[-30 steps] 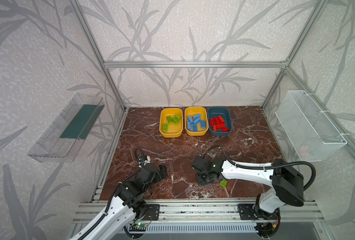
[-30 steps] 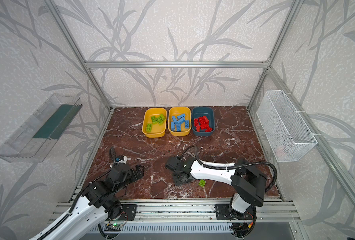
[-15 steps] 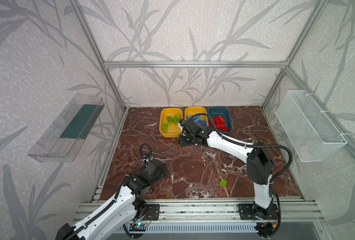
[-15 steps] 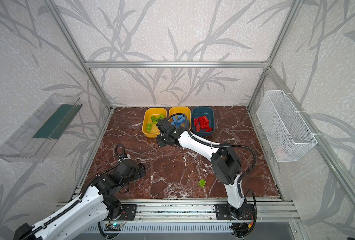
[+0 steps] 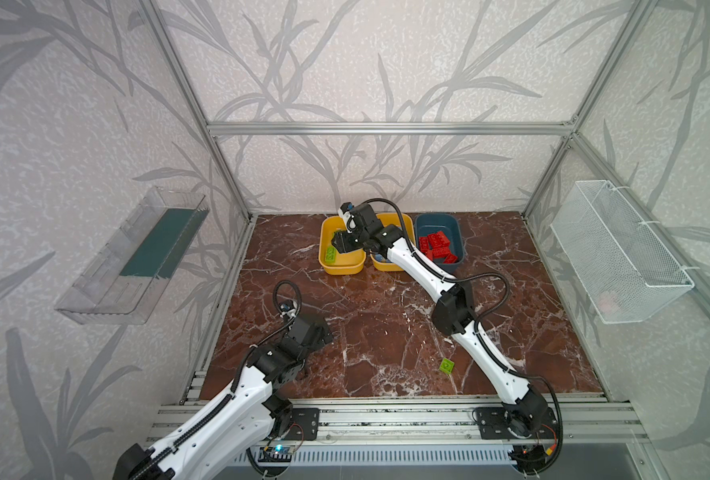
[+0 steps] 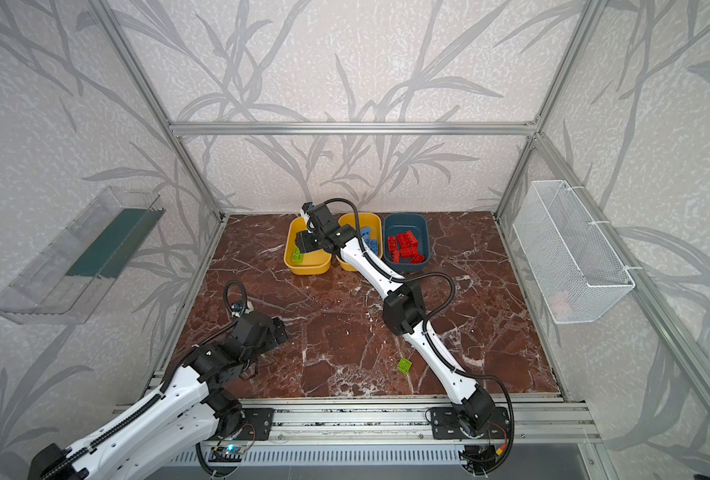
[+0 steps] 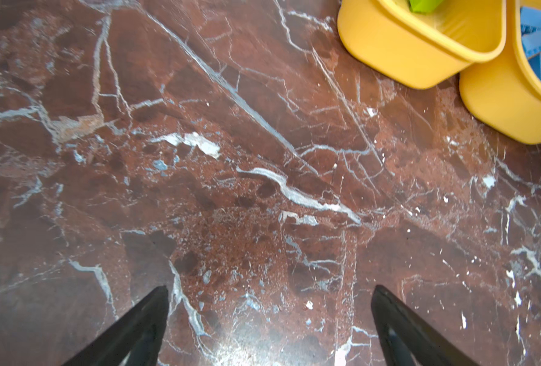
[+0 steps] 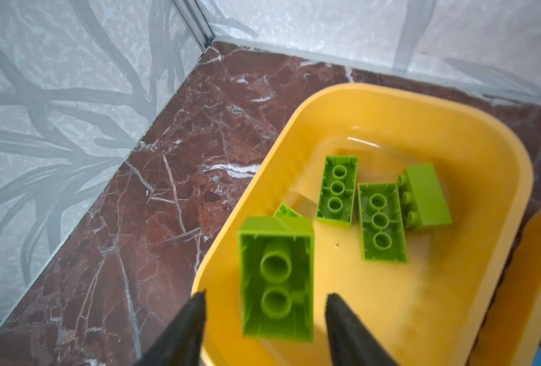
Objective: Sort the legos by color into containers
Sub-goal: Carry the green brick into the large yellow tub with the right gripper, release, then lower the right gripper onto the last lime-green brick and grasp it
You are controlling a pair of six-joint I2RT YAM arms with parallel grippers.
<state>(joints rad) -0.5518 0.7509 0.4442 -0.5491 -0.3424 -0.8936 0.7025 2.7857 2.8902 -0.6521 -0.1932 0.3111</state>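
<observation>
A lone brick point(image 5: 446, 365) lies well before the three tubs point(image 5: 386, 266).

Surface: red-brown marble tabletop point(image 5: 386, 324), veined in white and walled on three sides, seen in both top views.
Far edge: three tubs stand in a row, close side by side: outer yellow tub point(image 5: 342, 269), middle yellow tub point(image 5: 380, 265), dark blue tub point(image 5: 438, 222).
Near edge: a single lime-green brick point(image 5: 446, 365) lies alone on the bare stone, well apart from the tubs.
</observation>
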